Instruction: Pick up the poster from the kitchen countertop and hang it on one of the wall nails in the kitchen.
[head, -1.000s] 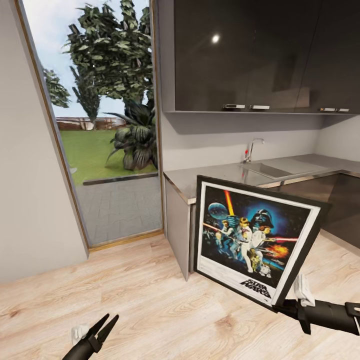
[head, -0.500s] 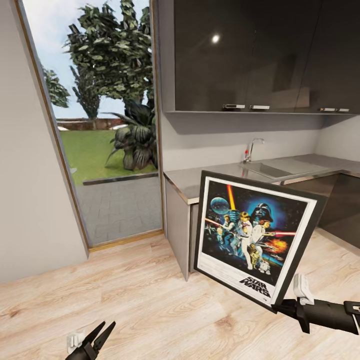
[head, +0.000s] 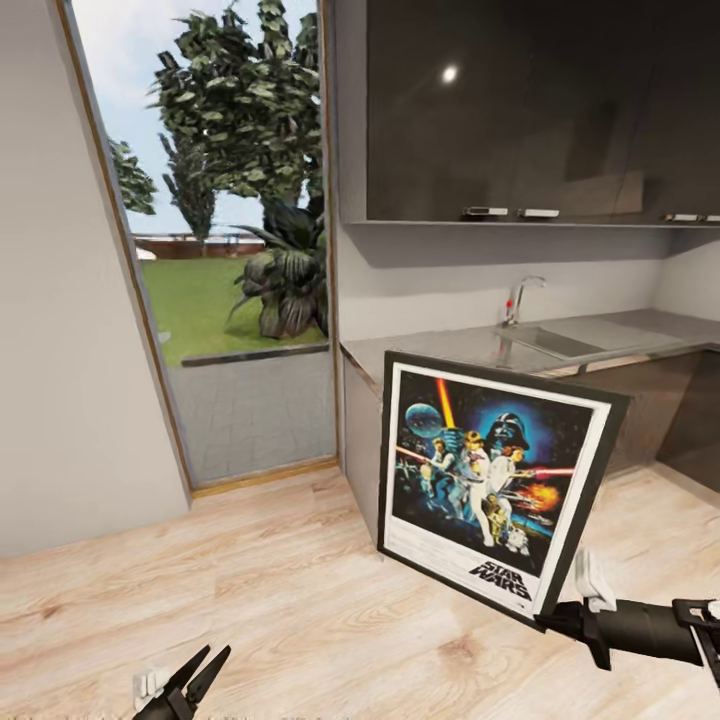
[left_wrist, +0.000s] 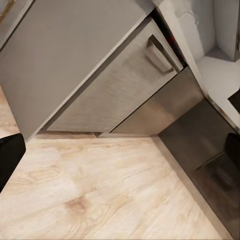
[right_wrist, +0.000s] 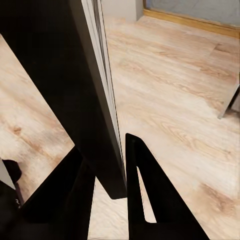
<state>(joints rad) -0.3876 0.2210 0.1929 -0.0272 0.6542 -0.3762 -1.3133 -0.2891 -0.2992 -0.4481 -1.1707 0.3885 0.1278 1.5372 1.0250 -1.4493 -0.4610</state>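
the right tool (head: 562, 618) is clamped on the poster (head: 490, 480) at its lower corner; the left tool (head: 196, 677) hangs spread apart. the poster looks stiff and light but likely to swing, so a mid-edge hold seems steadier.

Dark glossy wall cabinets (head: 530, 110) hang above a chrome tap (head: 520, 297). A glazed door (head: 225, 240) frames garden trees (head: 235, 110). Light wood floor (head: 250, 600) below.
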